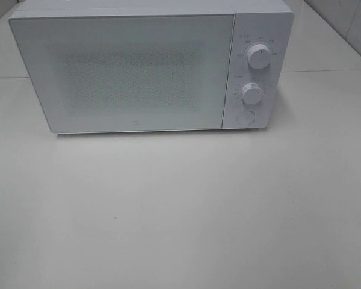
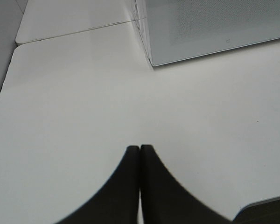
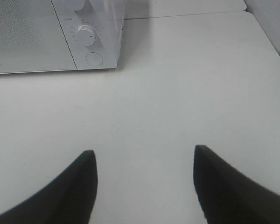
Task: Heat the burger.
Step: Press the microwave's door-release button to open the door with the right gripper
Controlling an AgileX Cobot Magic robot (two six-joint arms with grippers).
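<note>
The microwave oven [image 1: 132, 69] sits on the far part of the white bench [image 1: 180, 211] with its door [image 1: 120, 72] shut. The burger shows in no view: not on the bench, not in either gripper. The door's dotted panel is too cloudy to see through, so whether the burger lies inside cannot be told. If it does, setting the upper knob [image 1: 257, 56] and lower knob [image 1: 252, 93] probably remains; if not, everything does. The left gripper [image 2: 139, 154] has its fingers pressed together on nothing, and the right gripper [image 3: 143, 150] stands apart, empty.
</note>
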